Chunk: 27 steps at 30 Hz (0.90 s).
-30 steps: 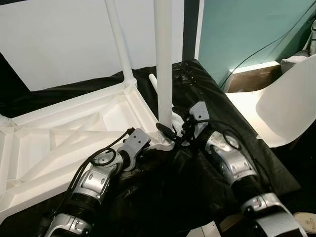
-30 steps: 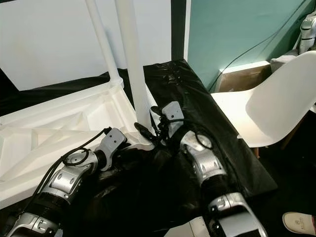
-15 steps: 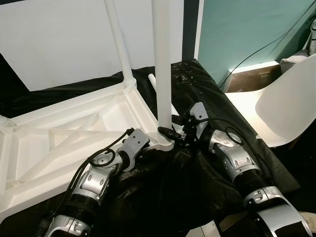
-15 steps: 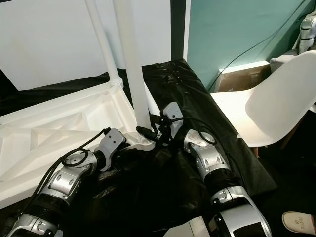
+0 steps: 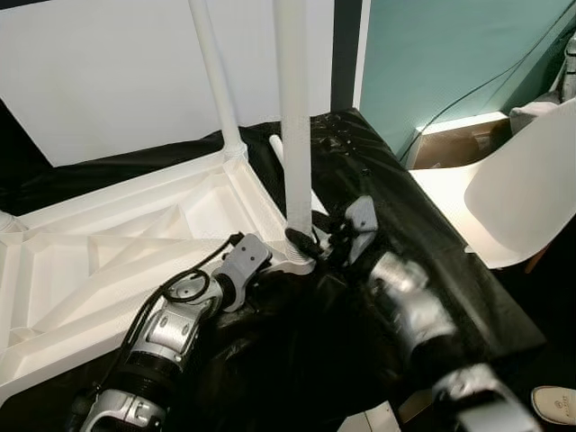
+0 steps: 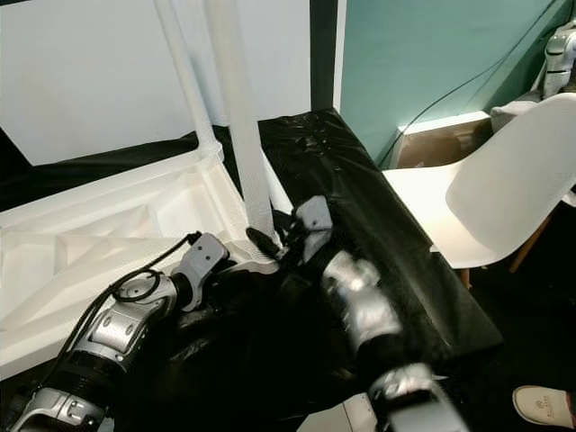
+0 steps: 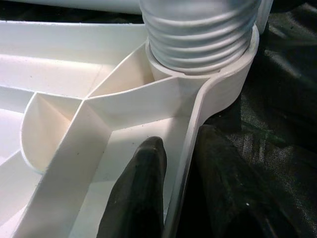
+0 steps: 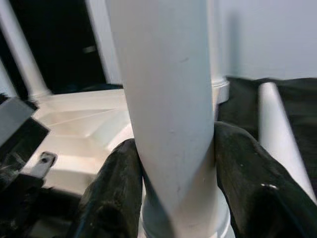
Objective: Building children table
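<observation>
Nearest to me, both silver arms reach forward over the black sheet [image 5: 423, 234] that covers the work surface. My left gripper [image 7: 173, 193] sits at the near corner of the upturned white table top [image 5: 117, 243]; in the left wrist view one black finger [image 7: 141, 188] lies inside the ribbed underside and the other lies outside on the sheet, with the thin rim wall pinched between them, so it is closed on the frame's edge. Just ahead of those fingers is the round corner socket [image 7: 233, 74], with the threaded end of a leg seated in it.

My right gripper [image 8: 173, 168] is clamped around that same upright table leg [image 5: 294, 117] low down, just above the socket; the right wrist view shows a black finger [image 8: 116, 193] pressed on each side of the white tube. The right forearm is blurred in the head views.

Beyond it, a second leg [image 5: 211, 72] stands upright in the far corner of the table top, and a loose white leg [image 8: 282, 134] lies flat on the sheet just past the one I am holding. To my right stands a white chair [image 5: 513, 189], with a teal wall [image 5: 450, 54] behind it and a white board [image 5: 108, 72] behind the table
</observation>
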### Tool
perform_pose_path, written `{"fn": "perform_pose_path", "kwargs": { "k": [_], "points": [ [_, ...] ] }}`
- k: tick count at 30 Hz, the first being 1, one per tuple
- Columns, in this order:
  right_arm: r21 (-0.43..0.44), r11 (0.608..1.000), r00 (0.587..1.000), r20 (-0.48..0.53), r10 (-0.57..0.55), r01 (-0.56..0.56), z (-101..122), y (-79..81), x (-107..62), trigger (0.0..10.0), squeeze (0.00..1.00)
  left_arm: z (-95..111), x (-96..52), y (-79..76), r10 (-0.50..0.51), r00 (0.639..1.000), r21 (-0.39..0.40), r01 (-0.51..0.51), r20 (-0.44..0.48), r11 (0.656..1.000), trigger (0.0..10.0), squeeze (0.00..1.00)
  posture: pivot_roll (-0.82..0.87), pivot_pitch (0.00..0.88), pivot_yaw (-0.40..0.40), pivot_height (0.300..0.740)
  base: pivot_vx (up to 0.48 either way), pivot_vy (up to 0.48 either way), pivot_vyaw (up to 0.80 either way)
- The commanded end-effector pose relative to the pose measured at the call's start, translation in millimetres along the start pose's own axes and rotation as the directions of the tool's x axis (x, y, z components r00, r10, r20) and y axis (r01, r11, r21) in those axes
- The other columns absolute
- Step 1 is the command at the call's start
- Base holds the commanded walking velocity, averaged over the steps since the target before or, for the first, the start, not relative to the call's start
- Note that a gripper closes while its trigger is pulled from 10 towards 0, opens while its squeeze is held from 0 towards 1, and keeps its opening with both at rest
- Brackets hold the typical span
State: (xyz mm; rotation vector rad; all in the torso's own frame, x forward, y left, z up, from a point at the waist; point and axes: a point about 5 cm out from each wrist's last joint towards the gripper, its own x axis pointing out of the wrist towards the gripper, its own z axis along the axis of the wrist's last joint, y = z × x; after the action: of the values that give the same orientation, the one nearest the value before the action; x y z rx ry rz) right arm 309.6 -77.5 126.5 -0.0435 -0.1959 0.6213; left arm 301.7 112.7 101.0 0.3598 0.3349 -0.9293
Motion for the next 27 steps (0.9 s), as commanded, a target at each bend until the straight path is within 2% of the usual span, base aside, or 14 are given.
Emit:
{"fn": "perform_pose_path", "kwargs": {
  "k": [1,4,5,10,11,14,15,17,20,23,24,25,26,27],
  "points": [
    [-0.03,0.972,0.97,-0.066,-0.234,0.232,-15.7,-21.5,-23.7,0.0,0.0,-21.0,-1.6,-9.0,-0.068,0.994,-0.033,0.066,-0.082,0.997,10.0,0.0,-0.03,0.0,0.054,0.74,0.0,0.0,0.0],
    [-0.031,0.966,0.965,-0.061,-0.256,0.255,-16.1,-20.4,-25.7,0.0,0.0,-20.5,-2.1,-8.3,-0.067,0.995,-0.033,0.064,-0.081,0.997,10.0,0.0,-0.03,0.0,0.054,0.74,0.0,0.0,0.0],
    [-0.026,0.932,0.931,-0.032,-0.363,0.362,-9.6,-32.0,-22.3,0.0,0.0,-22.0,-3.1,-8.9,-0.068,0.994,-0.034,0.065,-0.083,0.997,10.0,0.0,-0.04,0.0,0.057,0.74,0.0,0.0,0.0],
    [-0.015,0.928,0.928,-0.022,-0.373,0.373,-6.4,-30.0,-16.1,0.0,0.0,-24.3,-3.8,-10.0,-0.067,0.994,-0.044,0.064,-0.086,0.997,10.0,0.0,-0.04,0.0,0.054,0.74,0.0,0.0,0.0],
    [-0.024,0.933,0.932,-0.034,-0.36,0.36,-8.8,-27.2,-16.7,7.4,0.0,-25.2,-3.4,-11.7,-0.07,0.994,-0.047,0.066,-0.086,0.997,10.0,0.0,-0.04,0.0,0.057,0.74,0.0,0.0,0.0],
    [-0.031,0.935,0.935,-0.043,-0.353,0.352,-10.7,-25.7,-17.6,7.4,0.0,-25.8,-3.0,-12.9,-0.073,0.994,-0.048,0.069,-0.087,0.996,10.0,0.0,-0.04,0.0,0.057,0.74,0.0,0.0,0.0],
    [-0.034,0.951,0.949,-0.05,-0.31,0.309,-12.6,-21.3,-20.9,10.0,1.0,-26.6,-1.7,-15.2,-0.079,0.993,-0.051,0.075,-0.087,0.996,10.0,0.0,-0.04,0.0,0.054,0.74,0.0,0.0,0.0],
    [-0.026,0.96,0.959,-0.047,-0.28,0.279,-12.7,-19.2,-21.8,10.0,1.0,-26.8,-1.3,-15.6,-0.08,0.993,-0.051,0.076,-0.087,0.996,10.0,0.0,-0.04,0.0,0.054,0.74,0.0,0.0,0.0],
    [-0.055,0.993,0.993,-0.047,-0.109,0.106,-12.2,-8.9,-21.2,10.0,1.0,-27.2,-1.2,-16.3,-0.081,0.993,-0.051,0.077,-0.088,0.996,10.0,0.0,-0.04,0.0,0.054,0.74,0.0,0.0,0.0],
    [-0.069,0.995,0.996,-0.047,-0.079,0.075,-11.6,-7.4,-21.1,10.0,1.0,-27.2,-1.3,-16.4,-0.082,0.993,-0.051,0.077,-0.088,0.996,10.0,0.0,-0.04,0.0,0.054,0.74,0.0,0.0,0.0],
    [-0.071,0.997,0.999,-0.042,-0.031,0.028,-9.2,-10.3,-20.4,10.0,0.0,-27.5,-1.5,-16.6,-0.082,0.993,-0.051,0.078,-0.089,0.996,10.0,0.0,-0.05,0.0,0.055,0.74,0.0,0.0,0.0],
    [-0.074,0.997,0.999,-0.044,0.026,-0.029,-6.5,-16.1,-18.9,10.0,0.0,-27.7,-1.5,-16.8,-0.083,0.993,-0.051,0.079,-0.089,0.996,10.0,0.0,-0.05,0.0,0.053,0.74,0.0,0.0,0.0],
    [-0.074,0.997,0.999,-0.044,0.026,-0.029,-6.5,-16.1,-18.9,10.0,0.0,-27.7,-1.5,-16.8,-0.083,0.993,-0.051,0.079,-0.089,0.996,10.0,0.0,-0.05,0.0,0.053,0.74,0.0,0.0,0.0],
    [-0.078,0.993,0.995,-0.05,0.091,-0.094,-3.9,-21.3,-17.1,10.0,0.0,-27.8,-1.2,-17.1,-0.083,0.993,-0.051,0.079,-0.088,0.996,10.0,0.0,-0.05,0.0,0.052,0.74,0.0,0.0,0.0]
  ]
}}
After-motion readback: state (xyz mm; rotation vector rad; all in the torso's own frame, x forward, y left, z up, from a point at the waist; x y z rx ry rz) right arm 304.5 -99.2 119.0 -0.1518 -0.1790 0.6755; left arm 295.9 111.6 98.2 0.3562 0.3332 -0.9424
